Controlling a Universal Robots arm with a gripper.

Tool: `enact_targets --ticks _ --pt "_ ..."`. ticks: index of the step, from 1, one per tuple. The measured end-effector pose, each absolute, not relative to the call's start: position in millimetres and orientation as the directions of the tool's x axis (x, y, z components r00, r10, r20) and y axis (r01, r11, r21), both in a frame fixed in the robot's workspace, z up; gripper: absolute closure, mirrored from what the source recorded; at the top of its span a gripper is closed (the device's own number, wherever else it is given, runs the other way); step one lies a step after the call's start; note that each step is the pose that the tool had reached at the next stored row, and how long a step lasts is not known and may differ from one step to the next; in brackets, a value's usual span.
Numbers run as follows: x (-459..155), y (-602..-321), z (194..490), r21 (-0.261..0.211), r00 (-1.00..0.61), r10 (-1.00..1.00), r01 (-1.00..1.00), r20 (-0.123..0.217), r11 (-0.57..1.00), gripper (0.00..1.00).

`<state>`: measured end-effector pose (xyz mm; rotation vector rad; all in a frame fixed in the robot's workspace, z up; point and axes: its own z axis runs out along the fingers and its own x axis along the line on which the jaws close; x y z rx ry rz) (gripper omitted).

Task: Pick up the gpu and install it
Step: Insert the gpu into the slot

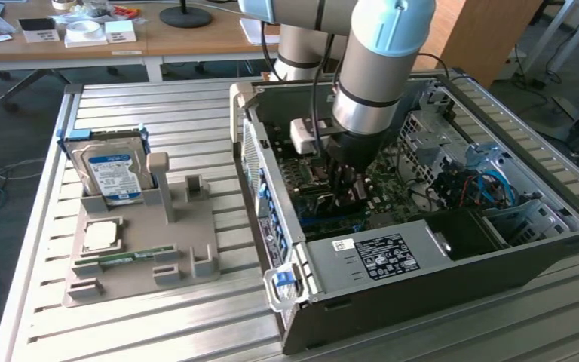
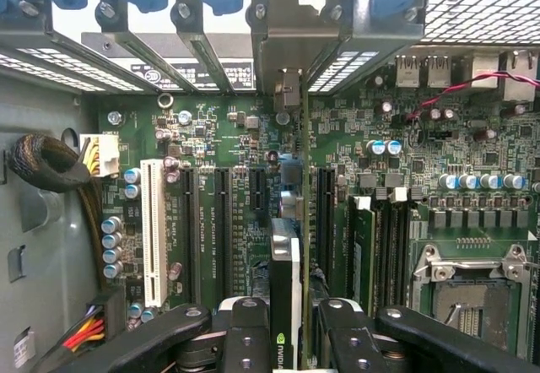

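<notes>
My gripper (image 2: 287, 343) is shut on the gpu (image 2: 285, 289), a thin card seen edge-on with a green logo near the fingers (image 2: 245, 331). The card stands upright over the motherboard (image 2: 211, 137), among the long black expansion slots (image 2: 253, 196). Its silver end bracket (image 2: 287, 90) points at the slot openings in the case's rear wall. In the exterior view the gripper (image 1: 348, 188) reaches down into the open computer case (image 1: 421, 294), and the dark gpu (image 1: 345, 202) hangs low between its fingers, close above the board.
In the case are a white slot (image 2: 153, 229), memory sticks (image 2: 363, 246), a CPU socket (image 2: 472, 297), a cable bundle (image 2: 51, 166) and the power supply (image 1: 400, 253). Beside the case, a grey fixture (image 1: 139, 264) holds a hard drive (image 1: 114, 173), a processor (image 1: 102, 235) and a memory stick (image 1: 129, 257).
</notes>
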<state>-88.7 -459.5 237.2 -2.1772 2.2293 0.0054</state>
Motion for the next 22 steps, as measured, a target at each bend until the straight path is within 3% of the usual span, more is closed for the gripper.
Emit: enact_targets --ticks 22 --pt "-89.4 -459.5 235.5 -0.015 -0.023 -1.0 -1.0 -0.021 0.024 0.73"
